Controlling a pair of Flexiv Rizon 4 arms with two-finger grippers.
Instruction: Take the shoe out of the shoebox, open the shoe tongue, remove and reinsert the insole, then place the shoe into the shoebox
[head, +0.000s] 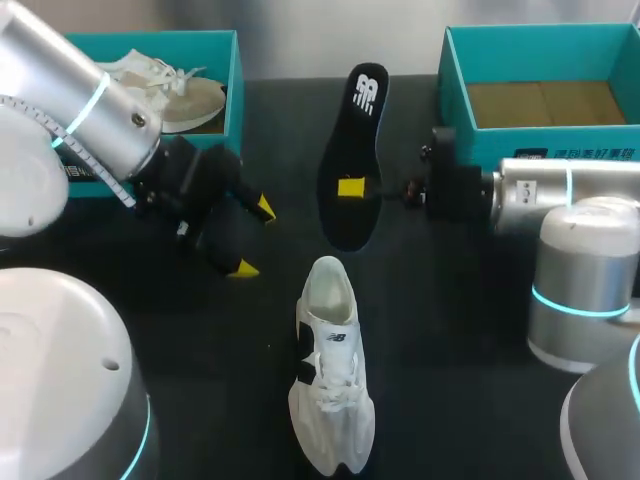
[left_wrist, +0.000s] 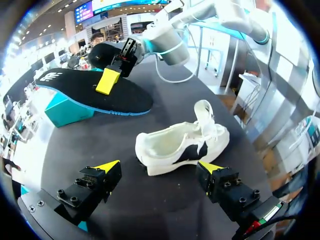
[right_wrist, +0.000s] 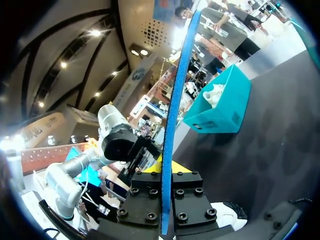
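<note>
The black bench (head: 450, 330) carries one teal shoebox (head: 236, 95) at upper left and a second shoebox (head: 455, 85) at upper right. The white shoe (head: 330, 400) lies at lower centre. Reaching in from the right, the right fingers (head: 352, 187) pinch the black insole (head: 345, 225) mid-frame. The left fingers (head: 263, 208) are spread wide and empty to its left.

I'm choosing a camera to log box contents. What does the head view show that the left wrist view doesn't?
Only the head view: inside the boxes, a second shoe in the left shoebox, none in the right shoebox. Only the left wrist view: the blue edge of the insole, seen side-on. Both: the white shoe on the table, the right gripper shut on the insole, the left gripper open.
</note>
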